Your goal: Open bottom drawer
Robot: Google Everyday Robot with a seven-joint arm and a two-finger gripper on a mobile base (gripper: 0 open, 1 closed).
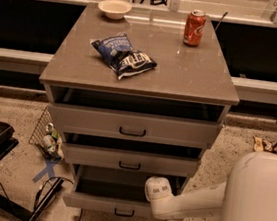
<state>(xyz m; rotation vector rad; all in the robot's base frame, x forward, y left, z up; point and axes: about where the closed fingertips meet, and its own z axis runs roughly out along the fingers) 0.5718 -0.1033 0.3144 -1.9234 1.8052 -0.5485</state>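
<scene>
Since one camera view is all there is, everything is read from it: the bottom drawer (92, 202) sits at 6 o'clock beneath the cabinet top (192, 81), lowest of three fronts, and stands pulled well out with its dark inside showing. At 3 o'clock from that opening, the gripper (156, 189) sits at the drawer's right end, on the tip of the white arm (192, 205). Whether it is open or has hold of anything cannot be told.

The drawer looks stiff and boxy. It is probably light, since nothing shows inside, and it should glide on rails rather than lift. Its best hold is the small black handle (124, 212) at mid-front, a hard bar that may be slippery. The front's long axis runs 9 to 3 o'clock, and the drawer faces and slides toward 6 o'clock.
</scene>
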